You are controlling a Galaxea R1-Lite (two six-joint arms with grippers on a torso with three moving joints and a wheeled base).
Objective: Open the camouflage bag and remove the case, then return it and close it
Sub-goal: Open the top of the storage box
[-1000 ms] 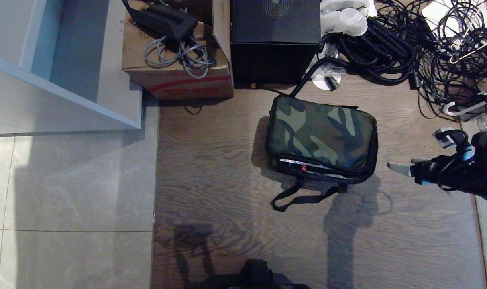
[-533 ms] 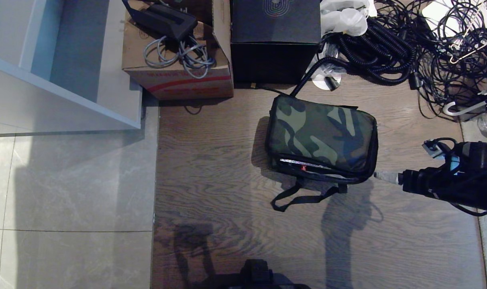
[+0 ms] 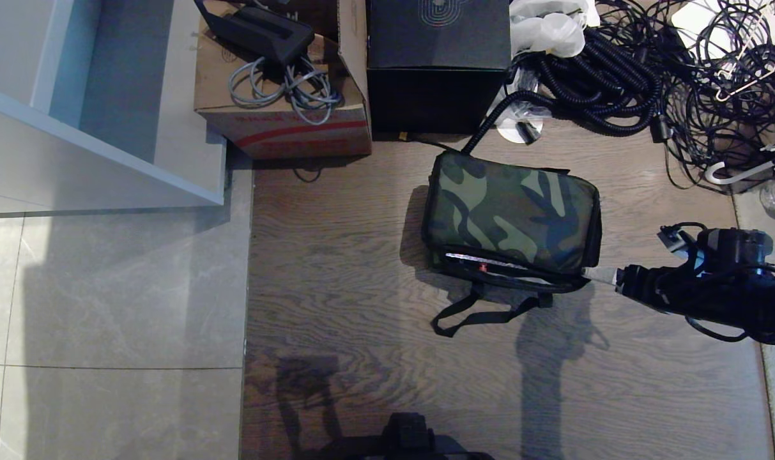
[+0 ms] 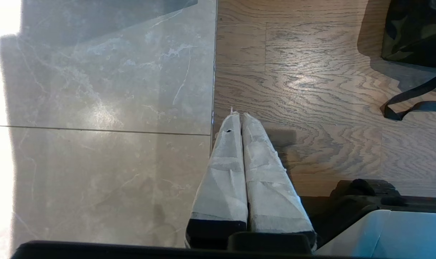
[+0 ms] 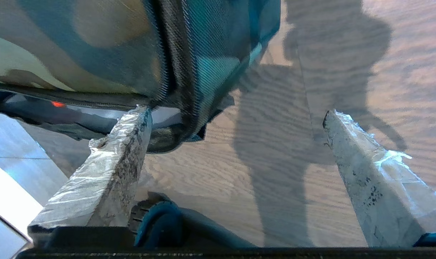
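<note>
The camouflage bag (image 3: 512, 214) stands on the wooden floor. Its lid gapes along the near edge, showing silver lining and the red zip pull (image 3: 483, 267). Its black strap (image 3: 483, 313) lies loose on the floor in front. My right gripper (image 3: 597, 276) is at the bag's near right corner, low and open. In the right wrist view the gripper (image 5: 235, 113) has one fingertip (image 5: 140, 118) at the slit under the lid of the bag (image 5: 95, 46), and the other over bare floor. The case is hidden. My left gripper (image 4: 239, 116) hangs shut over the floor, away from the bag (image 4: 415, 32).
A black box (image 3: 438, 57) and a cardboard box (image 3: 285, 121) with cables stand behind the bag. A tangle of black cables (image 3: 649, 64) fills the back right. A white cabinet (image 3: 99, 128) is at the left, with grey tiles (image 3: 106, 319) beside the wood.
My right arm has moved left toward the bag and its wrist has rolled. Its fingertip now reaches the bag's near right corner. The bag has not moved.
</note>
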